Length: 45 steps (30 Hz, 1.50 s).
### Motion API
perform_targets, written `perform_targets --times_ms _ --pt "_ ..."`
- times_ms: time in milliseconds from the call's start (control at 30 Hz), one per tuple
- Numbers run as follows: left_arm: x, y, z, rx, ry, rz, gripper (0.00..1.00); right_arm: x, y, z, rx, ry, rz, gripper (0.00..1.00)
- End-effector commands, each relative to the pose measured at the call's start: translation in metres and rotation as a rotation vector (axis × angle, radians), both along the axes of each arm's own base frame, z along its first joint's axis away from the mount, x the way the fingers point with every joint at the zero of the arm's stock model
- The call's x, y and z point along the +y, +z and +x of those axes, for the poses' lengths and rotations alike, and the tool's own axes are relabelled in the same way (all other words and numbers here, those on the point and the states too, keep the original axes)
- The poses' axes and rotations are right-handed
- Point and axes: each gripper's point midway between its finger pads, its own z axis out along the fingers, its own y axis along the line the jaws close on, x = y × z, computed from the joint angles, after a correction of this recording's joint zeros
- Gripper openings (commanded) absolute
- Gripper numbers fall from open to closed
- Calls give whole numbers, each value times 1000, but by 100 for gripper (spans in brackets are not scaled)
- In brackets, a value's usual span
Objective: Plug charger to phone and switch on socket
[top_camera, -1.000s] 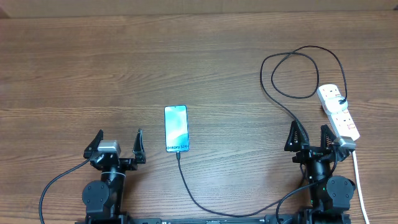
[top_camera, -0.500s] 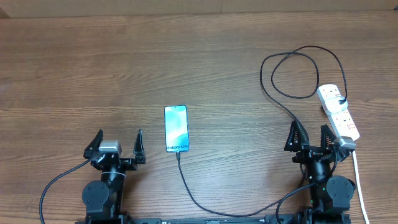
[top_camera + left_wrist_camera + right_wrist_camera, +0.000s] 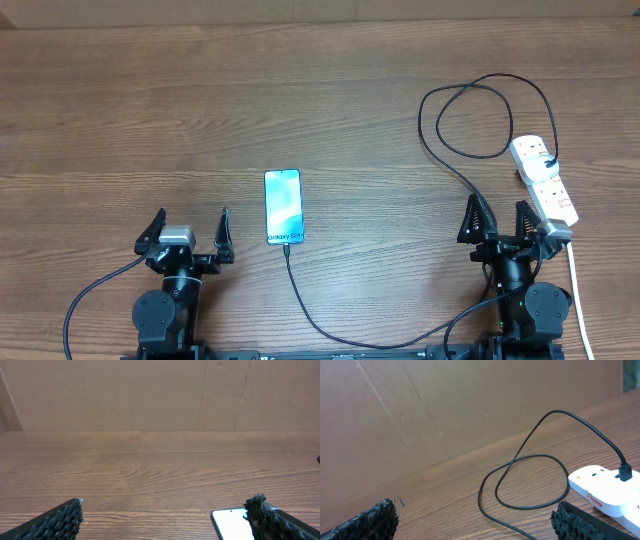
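The phone (image 3: 283, 207) lies flat at the table's centre with its blue-teal screen lit; its top corner shows in the left wrist view (image 3: 229, 522). The black charger cable (image 3: 305, 305) meets the phone's lower edge, runs toward the front, then loops (image 3: 478, 120) to a plug in the white socket strip (image 3: 545, 180) at the right. The loop (image 3: 520, 477) and strip (image 3: 602, 487) show in the right wrist view. My left gripper (image 3: 189, 232) is open and empty, left of the phone. My right gripper (image 3: 497, 222) is open and empty, just left of the strip.
A thick white cord (image 3: 577, 300) runs from the strip's near end toward the front edge. A brown cardboard wall (image 3: 150, 395) stands behind the wooden table (image 3: 150, 120).
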Motion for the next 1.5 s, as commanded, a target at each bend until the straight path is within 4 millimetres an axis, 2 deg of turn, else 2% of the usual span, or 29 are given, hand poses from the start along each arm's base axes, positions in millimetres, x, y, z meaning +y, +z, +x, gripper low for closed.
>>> perform_targets --times_ms 0,267,333,533,1467 --pt "-1 -1 0 -3 -3 16 100 -1 -3 0 -1 -9 3 100" --pt "-1 -1 0 -3 -3 16 100 -1 -3 0 1 -11 0 100" --pt "-1 -1 0 -3 -3 16 100 -3 -4 0 4 -18 -99 100" --pt "-1 -1 0 -3 -3 16 99 13 -4 0 -4 50 -426 100" --pt "-1 -1 0 -3 -3 16 100 0 -3 0 4 0 -424 100"
